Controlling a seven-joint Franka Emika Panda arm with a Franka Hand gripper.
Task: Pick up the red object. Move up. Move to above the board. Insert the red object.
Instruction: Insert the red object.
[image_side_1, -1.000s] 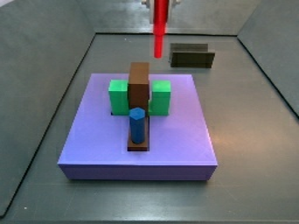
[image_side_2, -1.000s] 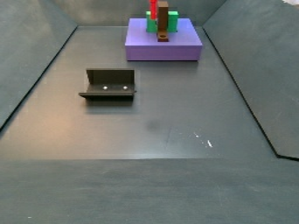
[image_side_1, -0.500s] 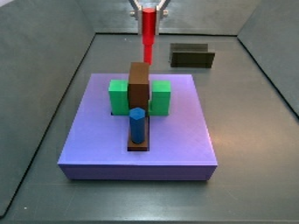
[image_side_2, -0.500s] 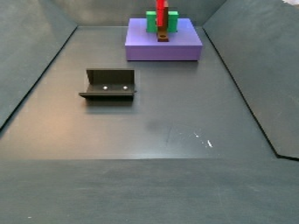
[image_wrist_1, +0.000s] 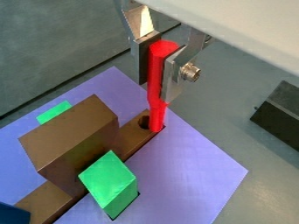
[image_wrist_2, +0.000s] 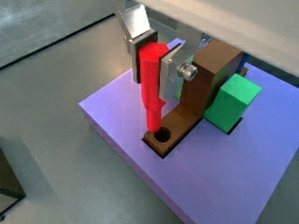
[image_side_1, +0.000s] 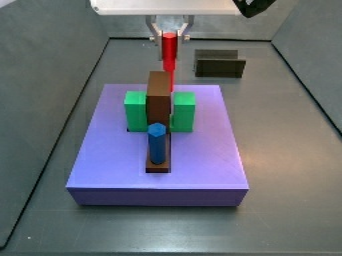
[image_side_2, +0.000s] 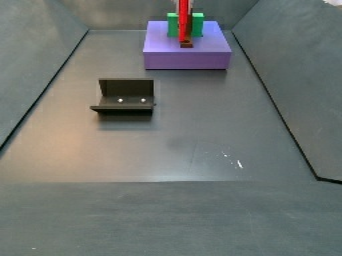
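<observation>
My gripper (image_wrist_1: 160, 66) is shut on the red object (image_wrist_1: 156, 87), a thin upright red peg pinched between the silver fingers (image_wrist_2: 176, 70). The peg hangs over the board (image_wrist_1: 198, 166), a lavender slab, and its lower tip is just above a round hole (image_wrist_2: 160, 136) in the end of the brown bar (image_wrist_2: 211, 74). I cannot tell how far above the hole the tip is. In a side view the gripper (image_side_1: 170, 30) holds the red object (image_side_1: 170, 50) above the far end of the brown bar (image_side_1: 159, 100). The red object (image_side_2: 183, 20) stands over the distant board (image_side_2: 187, 55).
Two green blocks (image_side_1: 136, 110) (image_side_1: 185, 110) flank the brown bar. A blue peg (image_side_1: 156, 143) stands in the bar's near end. The dark fixture (image_side_2: 124, 97) stands on the grey floor away from the board, and also shows as the fixture (image_side_1: 219, 65) behind it. Sloped grey walls enclose the floor.
The gripper has come down with the red object, from high above the board to the far end of the brown bar. Its grip has stayed shut.
</observation>
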